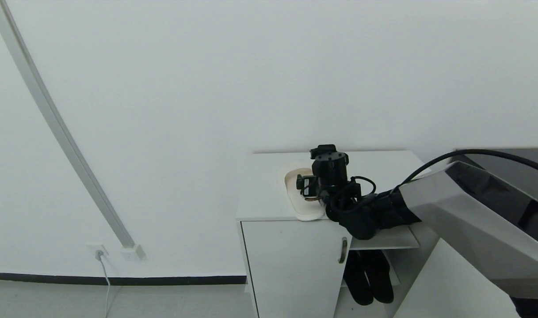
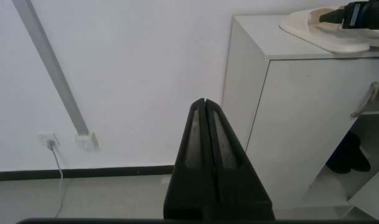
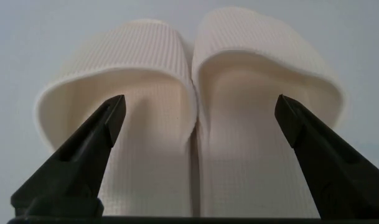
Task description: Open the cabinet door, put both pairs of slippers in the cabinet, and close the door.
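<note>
lying side by side on top of the cabinet [image 1: 291, 265], the cream slippers [image 1: 300, 203] are flanked by the right tool [image 3: 200, 106] with its fingers spread apart, the black slippers [image 1: 368, 276] are seen inside under a shelf [image 1: 383, 242], and the left tool [image 2: 205, 106] is held pressed together off the cabinet's left side.

Free shelf [image 1: 397, 241] above black slippers [image 1: 368, 277] inside cabinet [image 1: 291, 265]

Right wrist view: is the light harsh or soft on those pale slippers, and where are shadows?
Right wrist view: soft, even light on the cream slippers, faint shade under their straps, the fingers dark silhouettes. Head view: black slippers sit in shade inside the cabinet.
</note>
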You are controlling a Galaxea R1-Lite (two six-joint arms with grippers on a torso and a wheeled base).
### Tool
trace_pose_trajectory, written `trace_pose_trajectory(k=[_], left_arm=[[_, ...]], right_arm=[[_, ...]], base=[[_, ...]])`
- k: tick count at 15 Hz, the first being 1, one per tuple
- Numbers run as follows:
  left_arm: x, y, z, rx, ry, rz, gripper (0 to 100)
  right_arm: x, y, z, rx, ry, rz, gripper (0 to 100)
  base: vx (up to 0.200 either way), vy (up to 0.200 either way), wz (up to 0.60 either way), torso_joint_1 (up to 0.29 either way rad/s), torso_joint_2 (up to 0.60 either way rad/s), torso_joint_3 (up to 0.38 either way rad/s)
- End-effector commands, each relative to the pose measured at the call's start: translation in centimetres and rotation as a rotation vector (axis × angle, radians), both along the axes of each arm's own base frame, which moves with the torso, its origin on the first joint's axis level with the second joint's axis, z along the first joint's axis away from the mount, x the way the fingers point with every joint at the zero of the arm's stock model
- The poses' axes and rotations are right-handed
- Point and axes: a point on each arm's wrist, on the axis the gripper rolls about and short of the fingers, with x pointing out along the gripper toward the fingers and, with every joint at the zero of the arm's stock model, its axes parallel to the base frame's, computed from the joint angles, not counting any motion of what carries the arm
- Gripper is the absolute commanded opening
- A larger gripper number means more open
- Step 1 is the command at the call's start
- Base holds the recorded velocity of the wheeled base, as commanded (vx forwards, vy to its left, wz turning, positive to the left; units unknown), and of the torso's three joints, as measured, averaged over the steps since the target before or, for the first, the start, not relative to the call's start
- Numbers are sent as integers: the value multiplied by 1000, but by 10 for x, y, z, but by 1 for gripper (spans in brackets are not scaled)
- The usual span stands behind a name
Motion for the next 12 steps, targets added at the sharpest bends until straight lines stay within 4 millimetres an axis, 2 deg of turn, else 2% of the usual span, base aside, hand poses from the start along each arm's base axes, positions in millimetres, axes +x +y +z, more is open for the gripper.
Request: trace_pose_trajectory(k=[1, 6, 7, 12], left_arm=[[0, 0, 0, 0, 1, 2, 0], [0, 0, 0, -1, 1, 1, 0], [0, 0, 0, -1, 1, 1, 0], [0, 0, 0, -3, 1, 1, 0]], right_arm=[[10, 5, -5, 1, 4, 10, 100], [18, 4, -6, 6, -1, 1, 100], [19, 4, -6, 6, -1, 1, 0], [25, 4, -8, -1, 9, -5, 0]], base=[[0, 0, 0, 0, 0, 0], [0, 0, 0, 0, 0, 0], [0, 0, 0, 0, 0, 0], [0, 0, 0, 0, 0, 0]])
